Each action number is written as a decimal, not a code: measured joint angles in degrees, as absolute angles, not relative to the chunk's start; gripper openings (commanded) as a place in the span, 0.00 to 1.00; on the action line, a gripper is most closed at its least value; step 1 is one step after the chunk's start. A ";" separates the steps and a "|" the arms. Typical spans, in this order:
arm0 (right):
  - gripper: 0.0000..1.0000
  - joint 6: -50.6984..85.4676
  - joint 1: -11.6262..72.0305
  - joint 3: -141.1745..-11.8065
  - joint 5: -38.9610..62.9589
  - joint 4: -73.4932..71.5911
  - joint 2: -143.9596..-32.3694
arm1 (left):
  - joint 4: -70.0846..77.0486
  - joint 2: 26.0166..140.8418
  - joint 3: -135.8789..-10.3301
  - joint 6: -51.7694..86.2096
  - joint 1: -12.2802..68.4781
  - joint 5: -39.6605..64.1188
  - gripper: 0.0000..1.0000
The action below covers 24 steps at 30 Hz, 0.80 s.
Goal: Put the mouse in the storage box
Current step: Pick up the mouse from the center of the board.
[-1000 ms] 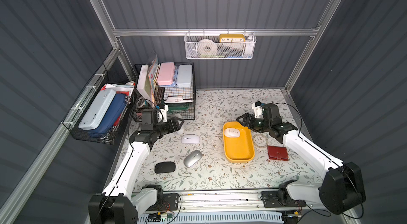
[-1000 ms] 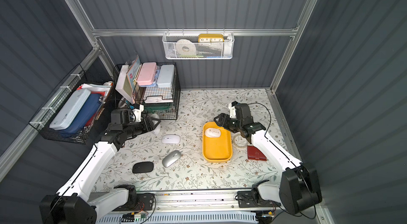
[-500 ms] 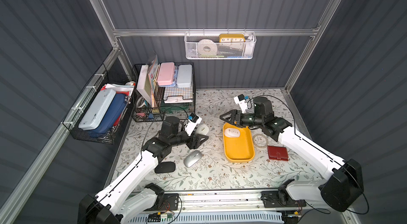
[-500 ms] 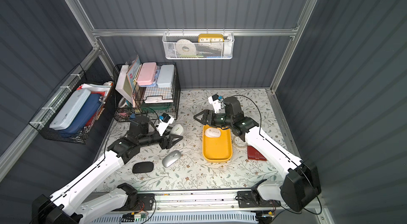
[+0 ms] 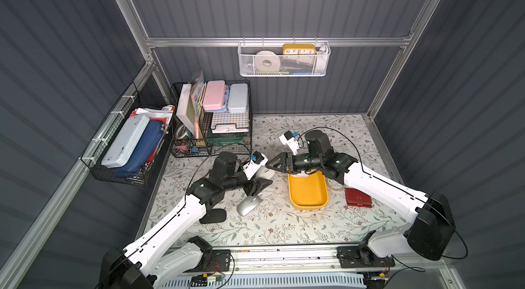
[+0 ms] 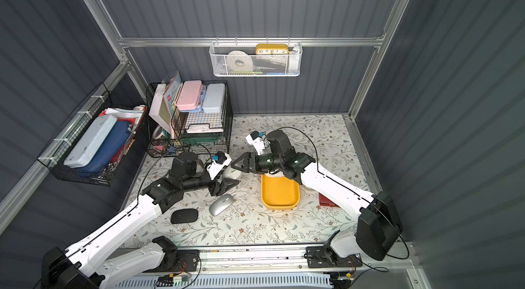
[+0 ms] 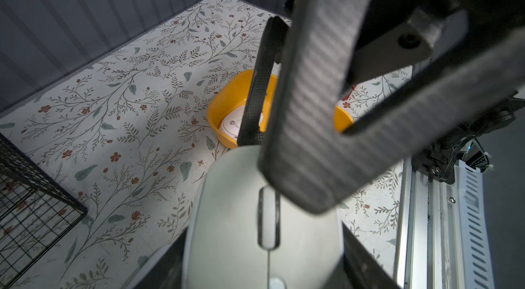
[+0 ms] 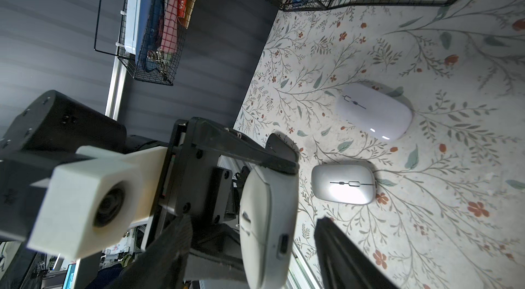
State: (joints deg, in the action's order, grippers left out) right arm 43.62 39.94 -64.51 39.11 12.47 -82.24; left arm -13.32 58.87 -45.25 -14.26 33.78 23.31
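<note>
Over mid-tabletop (image 5: pixel 284 225), left pincer (image 5: pixel 260 185) grips a white mouse (image 7: pixel 227 230), right pincer (image 5: pixel 270 166) open; storage box (image 5: pixel 308 203) only has one other mouse (image 7: pixel 233 127).

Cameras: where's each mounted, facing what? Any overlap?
Both top views: high at the front, looking down at the table; both arms, left gripper, right gripper shown.
Left wrist: looks past its held mouse to the storage box; right gripper crosses frame.
Right wrist: faces left gripper, between own fingers.
Wrist views share that mouse.
</note>
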 measured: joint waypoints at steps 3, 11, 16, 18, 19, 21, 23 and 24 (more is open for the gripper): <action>0.73 43.81 40.91 -64.69 39.22 12.64 -83.07 | -13.30 58.87 -45.28 -14.31 33.78 23.09 0.18; 0.64 44.58 42.94 -66.37 39.51 12.95 -86.00 | -13.32 58.94 -45.50 -14.90 33.78 22.46 0.18; 0.59 45.21 43.90 -67.11 39.90 13.08 -87.94 | -13.32 58.98 -45.91 -15.11 33.78 22.35 0.18; 0.56 45.39 44.03 -67.26 39.92 13.23 -88.38 | -13.34 58.98 -45.91 -15.11 33.78 22.22 0.18; 0.55 45.47 44.16 -67.37 39.90 13.32 -88.68 | -13.34 58.98 -45.91 -15.11 33.78 22.13 0.18; 0.51 45.60 44.38 -67.44 39.90 13.30 -89.21 | -13.34 58.98 -45.93 -15.11 33.78 22.00 0.18; 0.47 45.84 44.49 -67.46 39.88 13.23 -89.69 | -13.63 58.98 -45.93 -15.20 33.78 21.80 0.18; 0.44 46.04 44.51 -67.51 39.90 13.23 -89.89 | -13.87 58.98 -45.93 -15.27 33.78 21.58 0.18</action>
